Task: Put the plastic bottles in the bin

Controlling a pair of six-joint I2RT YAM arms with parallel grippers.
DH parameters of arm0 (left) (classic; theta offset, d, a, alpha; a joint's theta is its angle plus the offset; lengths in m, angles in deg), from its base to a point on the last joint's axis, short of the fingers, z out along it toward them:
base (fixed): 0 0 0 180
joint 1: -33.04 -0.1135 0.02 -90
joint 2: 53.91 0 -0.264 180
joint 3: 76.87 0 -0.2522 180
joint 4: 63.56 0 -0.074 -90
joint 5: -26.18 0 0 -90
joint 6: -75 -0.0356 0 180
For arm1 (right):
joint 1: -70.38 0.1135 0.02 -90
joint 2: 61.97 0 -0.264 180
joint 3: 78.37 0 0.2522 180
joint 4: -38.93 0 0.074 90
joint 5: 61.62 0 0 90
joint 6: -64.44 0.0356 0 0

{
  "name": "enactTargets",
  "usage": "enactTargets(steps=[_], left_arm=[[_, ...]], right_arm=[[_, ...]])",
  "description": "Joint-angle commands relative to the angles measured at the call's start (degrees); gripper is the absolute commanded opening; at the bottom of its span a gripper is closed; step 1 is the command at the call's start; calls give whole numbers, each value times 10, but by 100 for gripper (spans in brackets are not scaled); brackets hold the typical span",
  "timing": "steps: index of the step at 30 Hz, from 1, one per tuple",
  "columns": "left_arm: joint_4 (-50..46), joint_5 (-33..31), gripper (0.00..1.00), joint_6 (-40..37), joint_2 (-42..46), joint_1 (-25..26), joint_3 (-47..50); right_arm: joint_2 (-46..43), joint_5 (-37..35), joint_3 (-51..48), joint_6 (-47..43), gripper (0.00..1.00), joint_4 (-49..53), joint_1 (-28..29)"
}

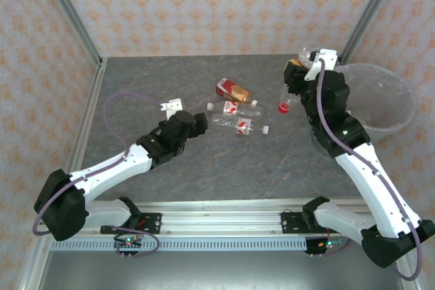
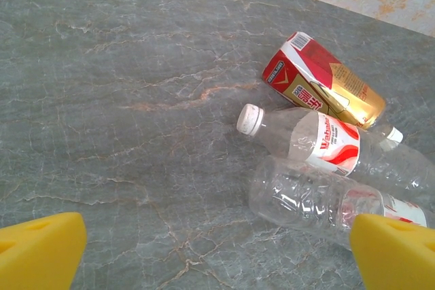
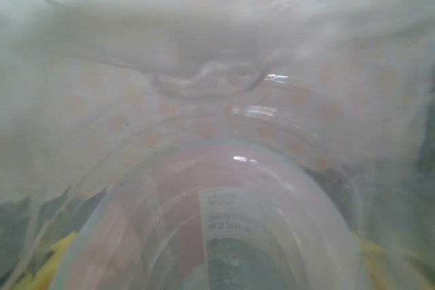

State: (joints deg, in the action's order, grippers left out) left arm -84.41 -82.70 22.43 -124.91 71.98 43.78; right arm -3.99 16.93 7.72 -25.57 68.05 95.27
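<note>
Surface (image 2: 102, 100): grey, pale marble veining. Wall (image 1: 204, 5): cream, orange floral repeat. White-capped bottle (image 2: 319, 142): clear, red-and-white label. Container behind it (image 2: 323, 83): red-and-gold label. Left gripper pads (image 2: 41, 249): yellow.

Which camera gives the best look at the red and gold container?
Left wrist: the red and gold container lies close up, label sharp, beside a clear bottle. Top external shows it small, mid-table, label details lost.

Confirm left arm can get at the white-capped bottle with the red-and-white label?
Probably yes. The left gripper is open, close by, with bare table between it and the white-capped bottle; a clear bottle lies alongside it.
</note>
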Motion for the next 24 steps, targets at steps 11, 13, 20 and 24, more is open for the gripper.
enactTargets(steps=[11,13,20,24], left_arm=[[-24,-18,100,15,-3,-3,-15],[-24,-17,100,15,-5,-3,-15],[-25,-14,100,12,-10,-2,-18],[-29,-18,100,12,-9,-3,-18]], right_arm=[[-59,-73,-40,-22,42,-130,-144],[-70,-71,-50,-10,42,-130,-173],[-84,-80,-65,-15,42,-120,-250],[-82,-84,-59,-22,42,-123,-295]])
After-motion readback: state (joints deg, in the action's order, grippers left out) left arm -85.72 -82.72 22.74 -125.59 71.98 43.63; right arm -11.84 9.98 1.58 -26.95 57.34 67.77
